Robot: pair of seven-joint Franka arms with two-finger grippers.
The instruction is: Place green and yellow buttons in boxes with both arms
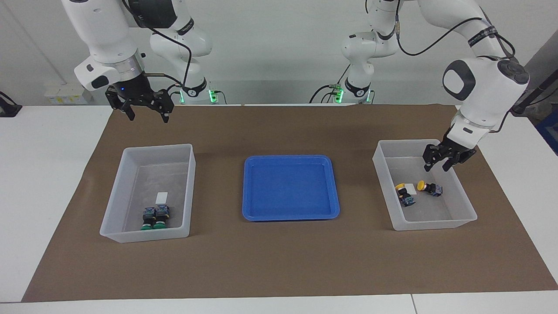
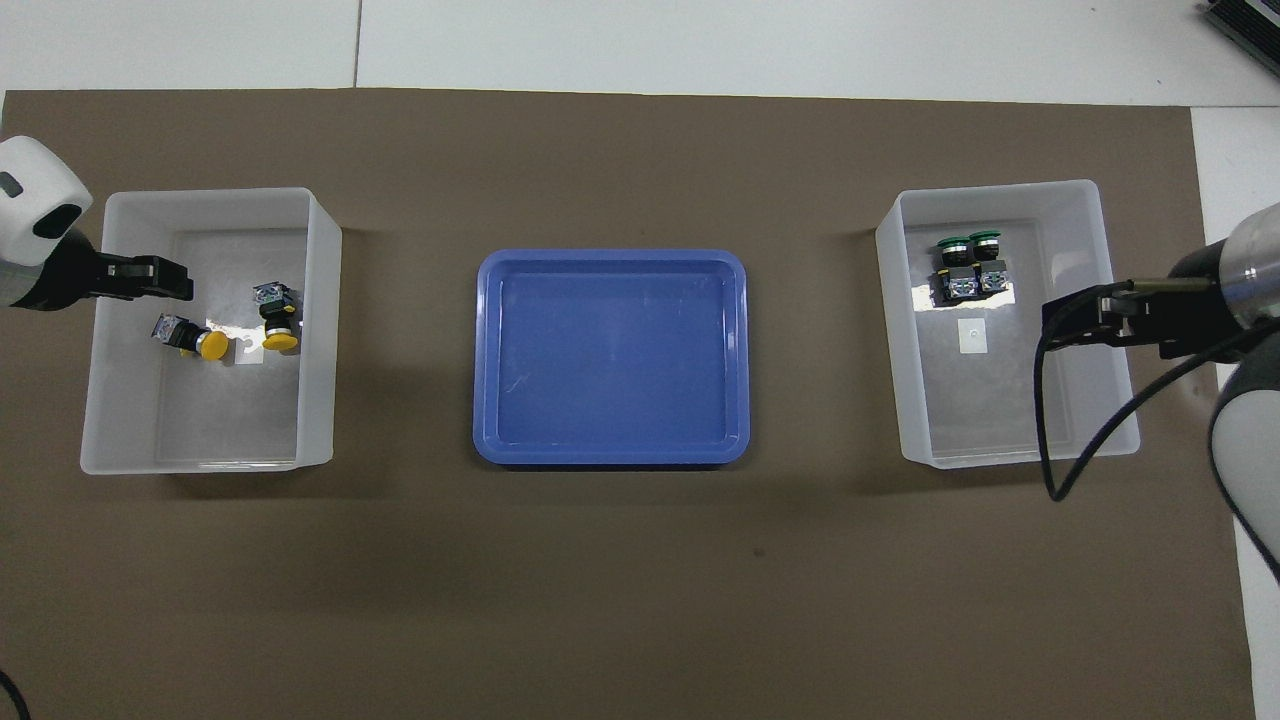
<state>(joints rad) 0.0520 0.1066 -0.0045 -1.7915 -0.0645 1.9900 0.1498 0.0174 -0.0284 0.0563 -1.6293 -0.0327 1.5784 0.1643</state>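
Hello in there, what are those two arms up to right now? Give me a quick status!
Left pincer open, over the yellow buttons' box. Right pincer open, raised, waiting. Green pair boxed, yellow pair boxed. Blue tray bare, nothing blocking.

left arm — cut off at overhead view's edge | right arm — likewise cut off | labels in boxes — print too small to read

Matt brown paper-like mat over smooth white table. At mat centre, glossy blue plastic tray, faintly scuffed. Either side of tray, translucent frosted plastic boxes, floors dull and cloudy. Glossy white shells on both arms; matt black grippers.
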